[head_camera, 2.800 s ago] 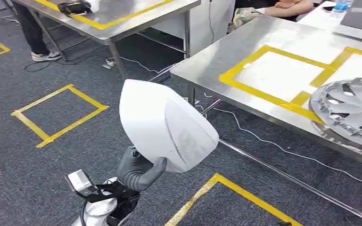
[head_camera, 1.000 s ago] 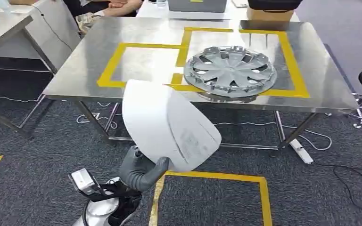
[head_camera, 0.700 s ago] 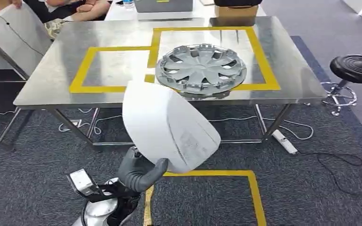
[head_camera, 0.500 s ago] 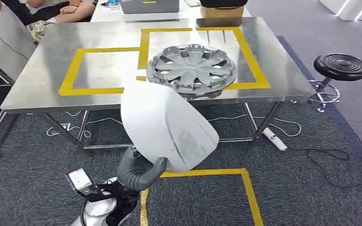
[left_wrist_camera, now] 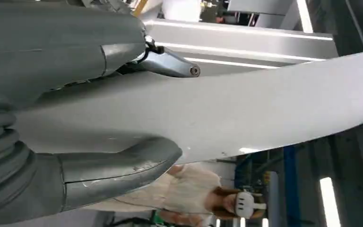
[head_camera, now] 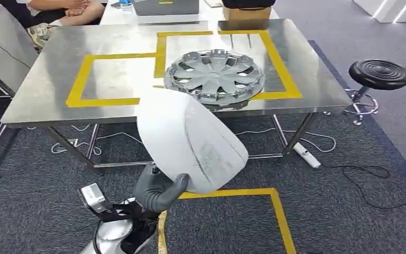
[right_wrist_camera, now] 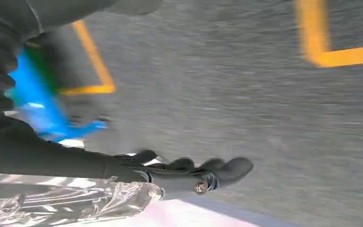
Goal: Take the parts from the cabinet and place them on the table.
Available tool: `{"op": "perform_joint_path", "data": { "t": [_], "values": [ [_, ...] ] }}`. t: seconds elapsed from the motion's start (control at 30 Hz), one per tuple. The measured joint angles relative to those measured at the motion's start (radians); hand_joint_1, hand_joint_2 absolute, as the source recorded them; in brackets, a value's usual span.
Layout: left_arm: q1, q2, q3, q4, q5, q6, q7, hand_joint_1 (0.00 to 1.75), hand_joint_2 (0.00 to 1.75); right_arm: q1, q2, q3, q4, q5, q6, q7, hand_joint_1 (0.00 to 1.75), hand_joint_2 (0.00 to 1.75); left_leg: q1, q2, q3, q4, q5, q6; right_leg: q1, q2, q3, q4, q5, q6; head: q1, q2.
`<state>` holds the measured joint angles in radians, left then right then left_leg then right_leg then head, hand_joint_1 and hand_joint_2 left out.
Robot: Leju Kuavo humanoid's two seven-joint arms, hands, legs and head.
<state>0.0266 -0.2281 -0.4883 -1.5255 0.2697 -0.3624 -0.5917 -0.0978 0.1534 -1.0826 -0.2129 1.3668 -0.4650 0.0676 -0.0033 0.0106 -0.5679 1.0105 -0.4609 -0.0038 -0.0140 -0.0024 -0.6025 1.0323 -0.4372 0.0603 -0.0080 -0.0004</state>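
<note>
My left hand (head_camera: 156,193) grips a large white curved shell part (head_camera: 190,140) by its lower edge and holds it up in front of me, short of the steel table (head_camera: 47,79). In the left wrist view the thumb (left_wrist_camera: 118,168) and fingers clamp the same white shell (left_wrist_camera: 227,109) from both sides. A silver wheel cover (head_camera: 214,76) lies on the table in the right yellow-taped square. The left taped square (head_camera: 113,76) is bare steel. My right hand (right_wrist_camera: 189,172) hangs over the carpet with its fingers stretched out and nothing in them.
A black stool (head_camera: 379,74) stands to the right of the table. Boxes (head_camera: 246,10) and a laptop sit at the table's far edge, and a person (head_camera: 63,5) sits behind its far left corner. Cables run under the table. Yellow floor tape (head_camera: 277,217) marks the carpet ahead.
The whole view has swung round: the table with the wheel cover moved from the right edge to straight ahead. My left hand keeps the same hold on the white shell.
</note>
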Motion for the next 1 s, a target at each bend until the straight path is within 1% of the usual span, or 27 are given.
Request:
{"op": "perform_joint_path", "data": {
  "t": [0.03,0.07,0.1,0.13,0.17,0.2,0.23,0.27,0.3,0.33,0.37,0.4,0.43,0.47,0.5,0.53,0.57,0.73,0.77,0.8,0.83,0.87,0.9,0.93,0.97,1.0],
  "values": [
    [0.006,0.000,0.001,0.000,0.020,-0.003,0.000,1.75,1.75,0.002,0.000,0.004,0.000,-0.004,0.009,-0.062,0.00,1.75,0.001,0.000,0.001,-0.004,0.003,-0.004,0.003,0.002,-0.003,0.002,0.001,-0.004,0.000,0.000],
    [0.012,0.000,0.003,0.000,0.048,-0.020,0.000,1.75,1.75,0.003,0.000,0.005,0.000,-0.016,0.027,-0.097,0.00,1.75,0.003,0.002,0.001,-0.007,0.005,-0.011,0.004,0.004,-0.005,0.001,0.002,-0.012,0.001,0.000],
    [0.015,0.000,0.005,0.000,0.072,-0.041,-0.002,1.75,1.75,0.001,0.000,0.005,0.000,-0.029,0.043,-0.105,0.00,1.75,0.003,0.002,0.002,-0.007,0.000,-0.018,0.000,0.006,-0.004,-0.004,0.006,-0.019,0.001,0.000],
    [0.016,-0.001,0.008,-0.001,0.103,-0.075,-0.008,1.75,1.75,-0.001,0.000,0.003,0.000,-0.047,0.060,-0.103,0.00,1.75,0.005,-0.003,-0.003,0.004,-0.011,-0.024,-0.002,0.007,-0.003,-0.006,0.008,-0.023,0.000,0.000],
    [0.015,-0.001,0.008,-0.001,0.111,-0.100,-0.016,1.75,1.75,-0.003,0.000,0.002,0.000,-0.052,0.067,-0.090,0.00,1.75,0.004,-0.004,-0.024,0.049,-0.046,-0.029,-0.003,0.006,-0.003,-0.006,0.007,-0.029,-0.005,0.000],
    [0.015,-0.001,0.010,-0.002,0.107,-0.114,-0.023,1.75,1.75,-0.002,0.000,0.002,0.000,-0.049,0.073,-0.077,0.00,1.75,0.005,-0.004,-0.059,0.122,-0.087,-0.032,-0.003,0.007,-0.005,-0.006,0.008,-0.031,-0.005,0.000],
    [0.016,0.000,0.010,-0.002,0.099,-0.119,-0.029,1.75,1.75,-0.002,0.000,0.002,0.000,-0.044,0.075,-0.064,0.00,1.75,0.005,-0.004,-0.104,0.215,-0.128,-0.034,-0.003,0.007,-0.007,-0.006,0.007,-0.032,-0.005,0.000],
    [0.018,0.000,0.011,-0.002,0.089,-0.122,-0.033,1.75,1.75,-0.001,0.000,0.002,0.000,-0.041,0.076,-0.052,0.00,1.75,0.005,-0.004,-0.138,0.284,-0.152,-0.034,-0.003,0.007,-0.008,-0.006,0.008,-0.033,-0.006,0.000],
    [0.020,0.000,0.012,-0.002,0.082,-0.122,-0.038,1.75,1.75,-0.001,0.000,0.002,0.000,-0.032,0.077,-0.037,0.00,1.75,0.005,-0.004,-0.154,0.310,-0.148,-0.034,-0.003,0.009,-0.008,-0.006,0.008,-0.033,-0.005,0.000],
    [0.020,0.000,0.013,-0.002,0.079,-0.119,-0.040,1.75,1.75,-0.001,0.000,0.003,0.000,-0.024,0.078,-0.025,0.00,1.75,0.005,-0.004,-0.143,0.288,-0.120,-0.032,-0.003,0.012,-0.008,-0.006,0.008,-0.033,-0.006,0.000],
    [0.021,-0.002,0.015,-0.002,0.080,-0.119,-0.045,1.75,1.75,-0.001,0.000,0.004,0.000,-0.022,0.079,-0.020,0.00,1.75,0.005,-0.004,-0.112,0.225,-0.074,-0.029,-0.003,0.015,-0.007,-0.006,0.009,-0.032,-0.006,0.000],
    [0.021,-0.005,0.016,-0.002,0.087,-0.127,-0.051,1.75,1.75,-0.001,0.000,0.004,0.000,-0.023,0.079,-0.019,0.00,1.75,0.005,-0.005,-0.070,0.140,-0.030,-0.026,-0.003,0.018,-0.005,-0.006,0.009,-0.030,-0.006,0.000],
    [0.020,-0.007,0.018,-0.002,0.097,-0.137,-0.056,1.75,1.75,-0.002,0.001,0.004,0.000,-0.023,0.079,-0.018,0.00,1.75,0.005,-0.007,-0.028,0.061,0.003,-0.023,-0.004,0.021,-0.005,-0.005,0.010,-0.027,-0.006,0.000],
    [0.019,-0.007,0.019,-0.002,0.101,-0.140,-0.058,1.75,1.75,-0.002,0.001,0.004,0.000,-0.024,0.079,-0.018,0.00,1.75,0.005,-0.013,-0.005,0.007,0.003,-0.021,0.004,0.024,-0.008,-0.001,0.010,-0.019,-0.007,0.000],
    [0.020,-0.010,0.021,-0.002,0.106,-0.147,-0.058,1.75,1.75,-0.002,0.001,0.004,0.000,-0.024,0.079,-0.017,0.00,1.75,0.007,-0.014,-0.005,0.001,-0.001,-0.014,0.004,0.027,-0.014,-0.001,0.012,-0.013,-0.008,0.000],
    [0.021,-0.010,0.024,-0.002,0.109,-0.150,-0.059,1.75,1.75,-0.001,0.001,0.004,0.000,-0.024,0.080,-0.017,0.00,1.75,0.004,-0.013,-0.008,0.000,0.001,-0.010,0.003,0.026,-0.014,-0.005,0.015,-0.007,-0.005,0.000],
    [0.021,-0.010,0.026,-0.002,0.114,-0.154,-0.059,1.75,1.75,-0.001,0.001,0.004,0.000,-0.024,0.081,-0.016,0.00,1.75,0.003,-0.013,-0.009,0.001,0.001,-0.007,0.002,0.026,-0.013,-0.007,0.017,-0.005,-0.008,0.000],
    [0.022,-0.011,0.027,-0.002,0.116,-0.157,-0.059,1.75,1.75,-0.001,0.001,0.004,0.000,-0.024,0.082,-0.015,0.00,1.75,0.002,-0.013,-0.009,0.001,0.001,-0.005,0.001,0.026,-0.013,-0.008,0.017,-0.003,-0.008,0.000],
    [0.022,-0.012,0.029,-0.002,0.127,-0.168,-0.058,1.75,1.75,-0.001,0.001,0.004,0.000,-0.026,0.092,-0.006,0.00,1.75,0.005,-0.012,-0.008,-0.003,0.005,0.005,0.001,0.027,-0.011,-0.011,0.018,0.003,-0.007,0.000],
    [0.019,-0.016,0.032,-0.002,0.143,-0.190,-0.045,1.75,1.75,0.000,0.001,0.003,0.000,-0.026,0.107,0.012,0.00,1.75,0.010,-0.010,-0.006,-0.005,0.009,0.016,0.001,0.016,-0.036,0.041,-0.020,0.010,-0.001,0.000],
    [0.020,-0.016,0.036,-0.002,0.129,-0.178,-0.034,1.75,1.75,0.000,0.002,0.004,0.000,-0.018,0.110,0.022,0.00,1.75,0.008,-0.007,-0.006,-0.005,0.008,0.019,0.001,0.011,-0.141,0.276,-0.126,0.017,0.001,0.000],
    [0.020,-0.016,0.039,-0.002,0.114,-0.164,-0.034,1.75,1.75,0.001,0.001,0.004,0.000,-0.015,0.109,0.024,0.00,1.75,0.008,-0.007,-0.006,-0.005,0.008,0.019,0.001,0.011,-0.158,0.310,-0.130,0.017,0.001,0.000],
    [0.020,-0.016,0.040,-0.002,0.107,-0.158,-0.034,1.75,1.75,0.002,0.001,0.004,0.000,-0.014,0.109,0.025,0.00,1.75,0.008,-0.008,-0.005,-0.005,0.008,0.019,0.001,0.011,-0.149,0.291,-0.109,0.016,0.001,0.000],
    [0.020,-0.016,0.041,-0.002,0.101,-0.153,-0.034,1.75,1.75,0.002,0.001,0.005,0.000,-0.013,0.109,0.028,0.00,1.75,0.008,-0.008,-0.004,-0.005,0.008,0.019,0.001,0.010,-0.119,0.232,-0.074,0.015,0.001,0.000],
    [0.020,-0.017,0.041,-0.002,0.091,-0.149,-0.040,1.75,1.75,0.001,0.001,0.005,0.000,-0.011,0.107,0.028,0.00,1.75,0.010,-0.008,-0.002,-0.005,0.001,0.016,0.001,0.009,-0.076,0.146,-0.032,0.013,0.001,0.000],
    [0.020,-0.018,0.042,-0.002,0.067,-0.146,-0.055,1.75,1.75,0.000,0.001,0.005,0.000,-0.008,0.106,0.028,0.00,1.75,0.011,-0.009,0.002,-0.004,-0.006,0.011,0.000,0.004,-0.023,0.050,0.004,0.015,0.001,0.000]
  ]
}}
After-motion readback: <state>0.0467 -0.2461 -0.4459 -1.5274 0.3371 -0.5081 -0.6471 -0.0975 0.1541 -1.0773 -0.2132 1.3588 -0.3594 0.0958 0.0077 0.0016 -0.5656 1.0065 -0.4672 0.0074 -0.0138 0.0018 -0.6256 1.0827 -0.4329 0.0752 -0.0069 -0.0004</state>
